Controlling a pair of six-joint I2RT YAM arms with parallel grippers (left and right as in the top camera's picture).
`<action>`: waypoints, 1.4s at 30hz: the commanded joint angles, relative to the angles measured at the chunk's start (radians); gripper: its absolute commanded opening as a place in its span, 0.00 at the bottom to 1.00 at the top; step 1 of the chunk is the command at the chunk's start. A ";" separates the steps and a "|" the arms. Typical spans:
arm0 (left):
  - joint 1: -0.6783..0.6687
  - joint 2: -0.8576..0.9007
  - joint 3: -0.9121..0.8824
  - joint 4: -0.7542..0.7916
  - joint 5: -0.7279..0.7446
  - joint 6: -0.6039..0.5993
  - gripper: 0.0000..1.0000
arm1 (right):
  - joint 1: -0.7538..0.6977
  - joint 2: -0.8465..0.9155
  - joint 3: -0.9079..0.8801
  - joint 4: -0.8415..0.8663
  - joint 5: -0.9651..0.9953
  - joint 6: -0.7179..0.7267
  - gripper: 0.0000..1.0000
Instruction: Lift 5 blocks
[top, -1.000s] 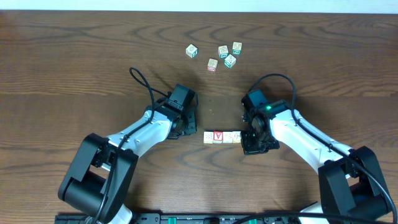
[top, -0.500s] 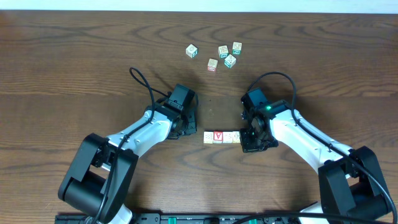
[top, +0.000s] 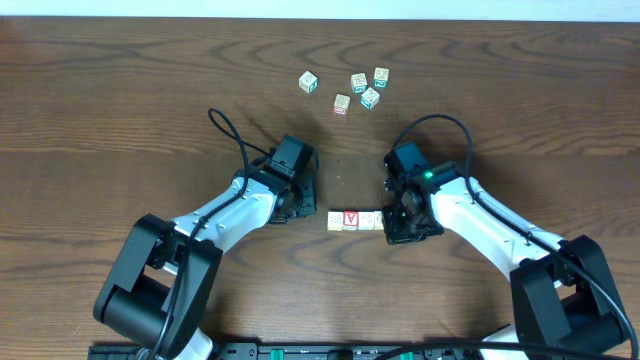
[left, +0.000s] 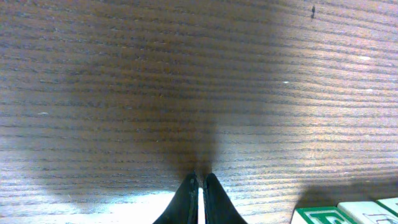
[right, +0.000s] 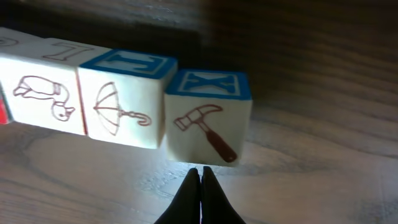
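Wood desk (top: 110, 90) is carrying everything. L arm (top: 235, 205) is reaching in from left of V block (top: 350, 219); L jaws are pressing together w/ nothing btwn, pointing at bare desk, apart from the row. R arm (top: 470, 215) is coming in from right of V block; R jaws are pinching tight too, empty, tips sitting just in front of hammer block (right: 208, 124). Blocks (top: 368, 220) are lying in a row on desk, V block sitting second from left end, hammer block at opposite end, slightly skewed. Five loose cubes (top: 358, 81) are sitting well beyond V block, toward desk's far edge.
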 joint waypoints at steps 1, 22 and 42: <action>0.011 0.037 -0.032 -0.026 -0.051 0.024 0.08 | 0.016 -0.004 -0.006 0.004 0.010 0.003 0.01; 0.011 0.037 -0.032 -0.026 -0.055 0.024 0.08 | 0.016 -0.004 -0.006 0.045 0.010 -0.001 0.01; 0.011 0.037 -0.032 -0.026 -0.055 0.024 0.08 | 0.015 -0.004 -0.006 -0.123 0.094 0.058 0.01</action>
